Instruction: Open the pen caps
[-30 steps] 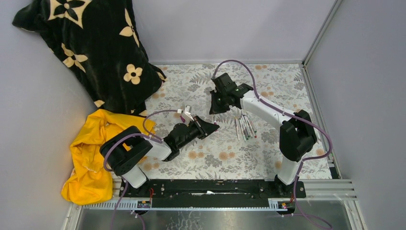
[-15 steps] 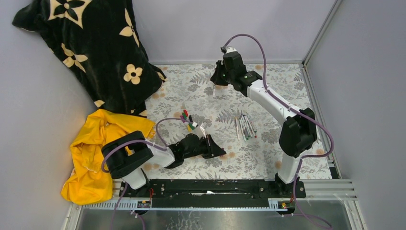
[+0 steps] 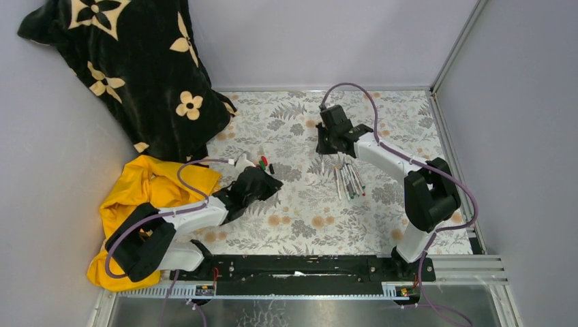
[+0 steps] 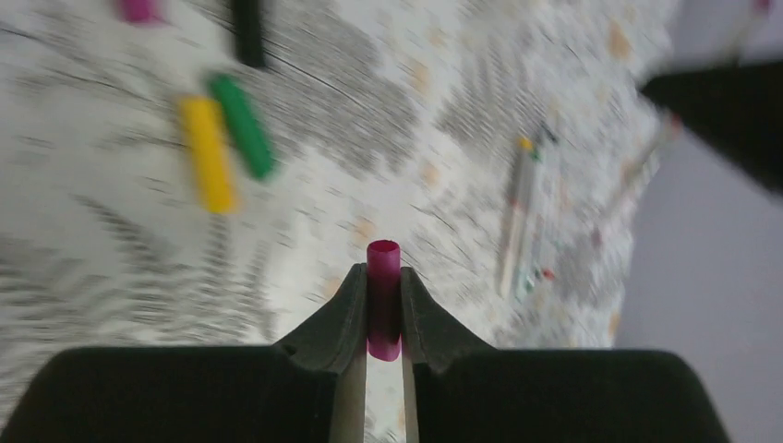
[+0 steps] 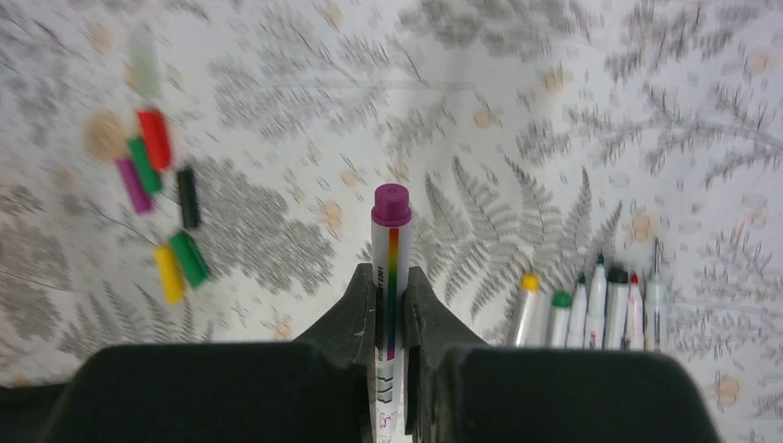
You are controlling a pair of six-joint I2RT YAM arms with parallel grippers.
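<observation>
the left end effector [image 4: 383, 309] pinches a magenta pen cap [image 4: 383, 263]. the right end effector [image 5: 391, 300] grips a magenta-tipped pen [image 5: 391, 208] above the bench [image 5: 554, 138].

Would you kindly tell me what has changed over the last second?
A second ago the grippers stood tip to tip mid-table, then drew apart. The left gripper, shut on a magenta cap, has swung left to the loose caps; the right gripper, shut on a pen, went far and returned beside the row of pens. The row has not moved.
</observation>
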